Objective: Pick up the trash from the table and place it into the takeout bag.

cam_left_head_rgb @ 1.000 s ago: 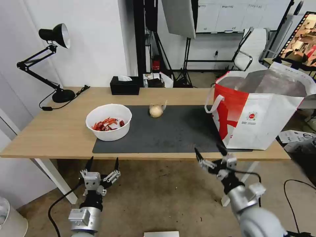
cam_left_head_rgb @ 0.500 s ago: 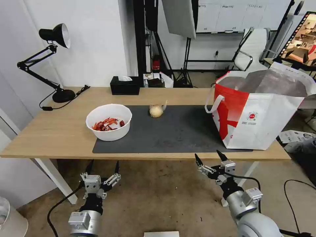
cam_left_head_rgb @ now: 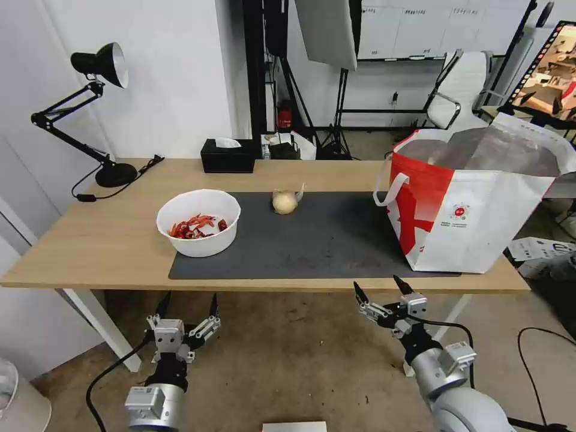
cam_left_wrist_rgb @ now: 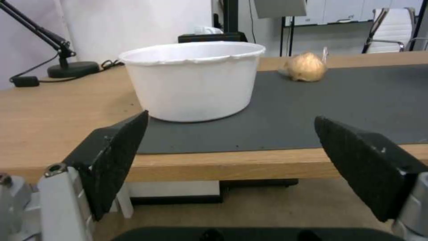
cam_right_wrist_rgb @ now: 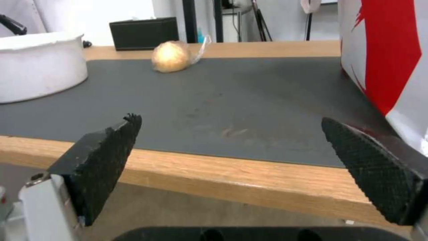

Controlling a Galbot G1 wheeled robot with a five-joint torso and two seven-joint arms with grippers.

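A white round bowl holding red shells sits at the left end of the dark grey mat on the table. A small yellowish plastic pouch lies at the mat's far edge. The white and red takeout bag stands open at the right end. My left gripper is held open just short of the table's front edge, in front of the bowl. My right gripper is open too, low in front of the bag.
A black tissue box stands at the table's back edge. A black desk lamp occupies the back left corner. Light stands, a white chair and cables crowd the floor behind and to the right.
My right gripper has dropped lower and drawn back from the table's front edge. The left gripper has sunk slightly. Nothing on the table moved.
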